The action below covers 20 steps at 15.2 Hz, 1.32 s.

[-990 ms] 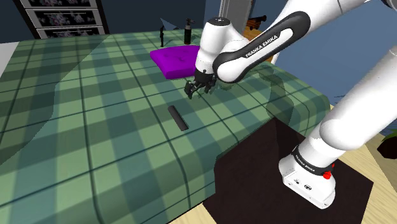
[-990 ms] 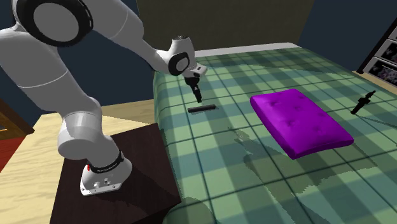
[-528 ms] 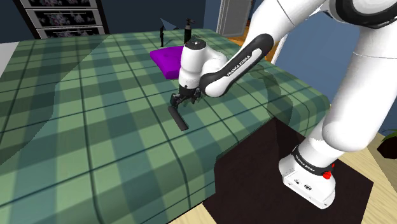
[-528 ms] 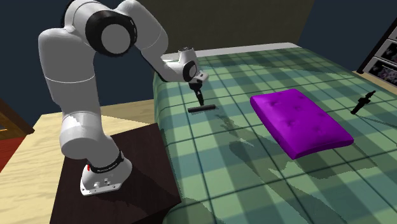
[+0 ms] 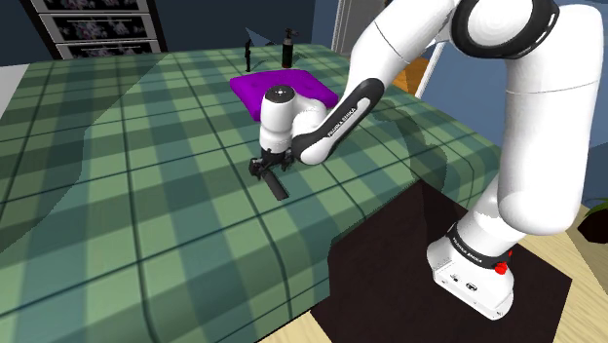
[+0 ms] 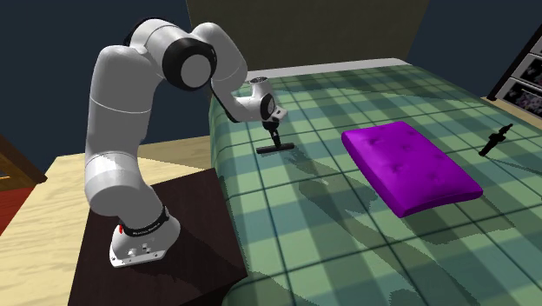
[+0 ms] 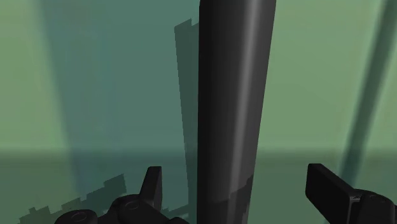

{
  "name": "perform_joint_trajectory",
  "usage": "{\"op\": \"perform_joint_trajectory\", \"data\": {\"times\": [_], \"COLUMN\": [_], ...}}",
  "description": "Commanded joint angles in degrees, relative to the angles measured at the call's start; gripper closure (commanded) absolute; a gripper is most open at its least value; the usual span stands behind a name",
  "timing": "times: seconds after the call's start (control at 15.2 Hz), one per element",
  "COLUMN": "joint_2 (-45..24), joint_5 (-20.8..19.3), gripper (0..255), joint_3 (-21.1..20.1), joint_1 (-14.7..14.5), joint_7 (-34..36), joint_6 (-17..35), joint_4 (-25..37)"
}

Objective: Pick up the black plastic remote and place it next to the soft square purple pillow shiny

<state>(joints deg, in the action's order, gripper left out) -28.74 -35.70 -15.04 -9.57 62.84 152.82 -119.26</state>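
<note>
1. Stand (image 5: 390, 255): dark brown box on a pale wood floor (image 6: 52, 187), set against the side of the bed. The white arm base (image 5: 473, 268) sits on top.

2. Arm (image 6: 113, 130): white with dark joints. It rises from the base, arches over and bends down across the bed's near edge.

3. Bed cover (image 5: 146, 205): green plaid with dark stripes, spread flat. The arm's shadow falls across it.

4. Gripper (image 6: 274, 138): all black, pointing down, low over the cover. In the wrist view the fingers (image 7: 153, 184) stand well apart, one on each side of the remote. Cover shows between each finger and the remote, so nothing is grasped.

5. Remote (image 7: 232, 95): black, long, slim bar, lying flat on the cover in the part of the bed nearest the stand. It lies directly under the gripper, between the parted fingers. In the shoulder view its near end (image 5: 281, 189) sticks out from under the gripper.

6. Pillow (image 6: 408, 165): purple, square, flat, with tufted dimples. It rests on the cover well apart from the remote, beyond it in the shoulder view and towards the second exterior view's right.

7. Two small black upright objects (image 5: 287, 47): on the cover past the pillow. What they are cannot be told.

8. Cabinet (image 5: 93, 24): pale frame with dark patterned fronts, standing past the far side of the bed against a blue wall (image 5: 195, 19)
</note>
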Motion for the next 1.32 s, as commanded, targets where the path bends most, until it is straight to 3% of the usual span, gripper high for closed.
{"op": "perform_joint_trajectory", "data": {"times": [0.0, 0.66, 0.73, 1.25], "joint_2": [-1.5, -3.4, -3.4, -4.0], "joint_5": [-1.0, -2.0, -2.0, -2.6], "gripper": [0, 0, 255, 255], "joint_3": [0.8, 1.8, 1.8, 2.2], "joint_1": [-0.5, -1.1, -1.1, -1.5], "joint_7": [0.8, 1.5, 1.5, 2.1], "joint_6": [0.8, 1.8, 1.8, 2.4], "joint_4": [0.7, 1.6, 1.6, 1.6]}}
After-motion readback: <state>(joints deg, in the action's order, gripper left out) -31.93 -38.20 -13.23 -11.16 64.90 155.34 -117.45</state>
